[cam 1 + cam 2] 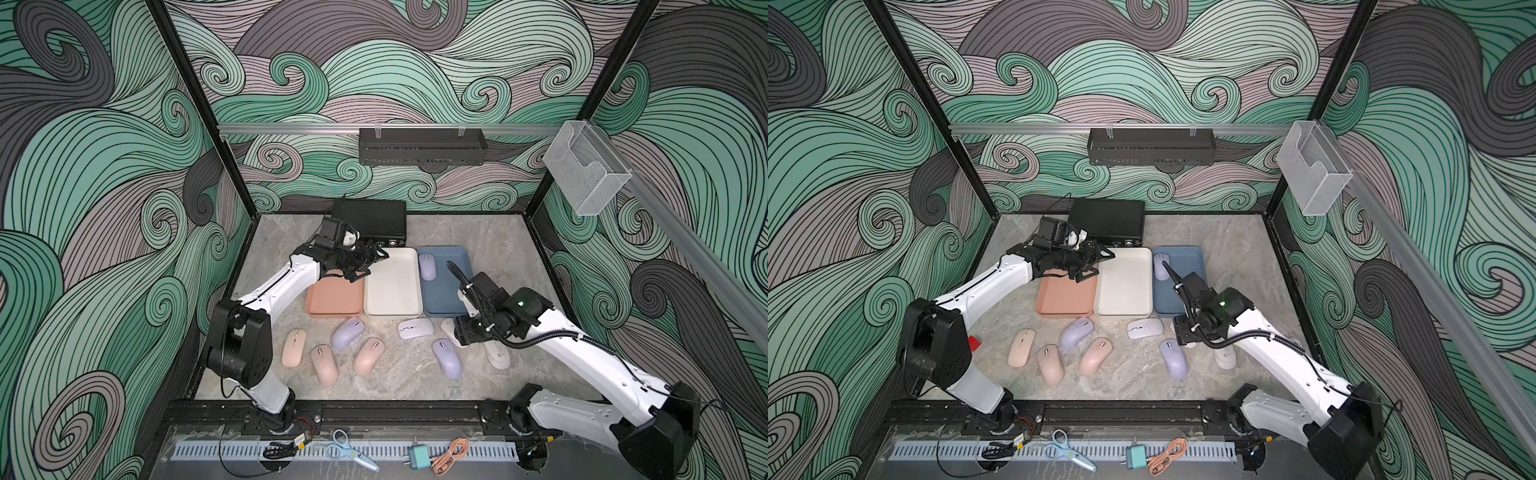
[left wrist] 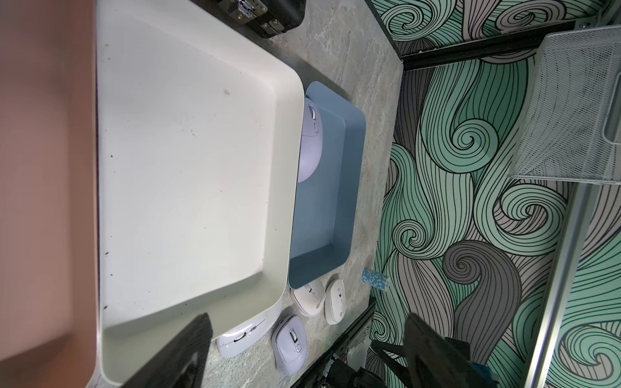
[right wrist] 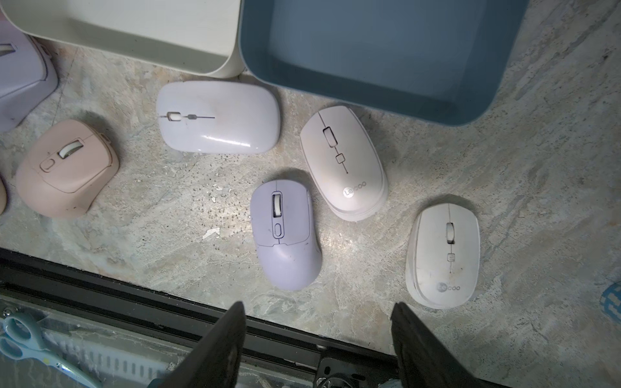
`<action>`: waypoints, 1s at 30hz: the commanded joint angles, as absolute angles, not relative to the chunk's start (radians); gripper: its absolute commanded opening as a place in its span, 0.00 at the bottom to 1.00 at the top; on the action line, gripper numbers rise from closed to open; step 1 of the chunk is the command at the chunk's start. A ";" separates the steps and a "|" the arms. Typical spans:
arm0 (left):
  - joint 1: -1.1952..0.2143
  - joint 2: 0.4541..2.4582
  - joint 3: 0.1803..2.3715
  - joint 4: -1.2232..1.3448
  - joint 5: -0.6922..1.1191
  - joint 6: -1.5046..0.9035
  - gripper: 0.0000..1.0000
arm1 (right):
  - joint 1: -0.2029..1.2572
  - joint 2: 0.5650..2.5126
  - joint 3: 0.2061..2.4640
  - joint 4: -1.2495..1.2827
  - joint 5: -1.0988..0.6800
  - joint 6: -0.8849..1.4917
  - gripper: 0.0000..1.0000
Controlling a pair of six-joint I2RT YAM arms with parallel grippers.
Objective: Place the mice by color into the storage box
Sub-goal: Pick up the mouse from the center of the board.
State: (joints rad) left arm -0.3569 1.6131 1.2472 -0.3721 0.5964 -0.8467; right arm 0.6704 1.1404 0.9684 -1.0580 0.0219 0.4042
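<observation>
Salmon-pink [image 1: 334, 301], white [image 1: 392, 286] and blue [image 1: 446, 299] trays stand side by side. One purple mouse [image 1: 427, 267] lies in the blue tray [image 2: 339, 201]. Three pink mice [image 1: 324, 365] and a purple one [image 1: 347, 332] lie in front of the trays at the left. A pale flat mouse [image 3: 218, 117], a purple mouse [image 3: 285, 235] and two whitish logo mice [image 3: 344, 164] lie at the right. My left gripper [image 1: 372, 264] hangs open and empty over the far ends of the pink and white trays. My right gripper [image 3: 318, 305] is open, empty, above the right-hand mice.
A black case [image 1: 370, 218] stands behind the trays, close to the left gripper. A black shelf [image 1: 422, 145] and a wire-mesh bin [image 1: 582, 170] hang on the walls. Scissors [image 1: 349, 451], a plug and a cable [image 1: 451, 455] lie beyond the front rail. A small blue patterned roll [image 2: 374, 278] lies right of the blue tray.
</observation>
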 commanded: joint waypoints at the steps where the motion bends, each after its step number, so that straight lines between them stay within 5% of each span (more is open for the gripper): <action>1: -0.361 1.627 1.268 -0.376 0.645 -0.872 0.89 | 0.702 1.192 0.918 -1.014 -0.018 0.429 0.70; 17: -0.361 1.603 1.264 -0.372 0.632 -0.854 0.89 | 0.836 1.355 0.747 -0.781 -0.006 0.549 0.76; 30: -0.361 1.609 1.267 -0.366 0.644 -0.856 0.89 | 0.903 1.418 0.703 -0.686 0.053 0.591 0.69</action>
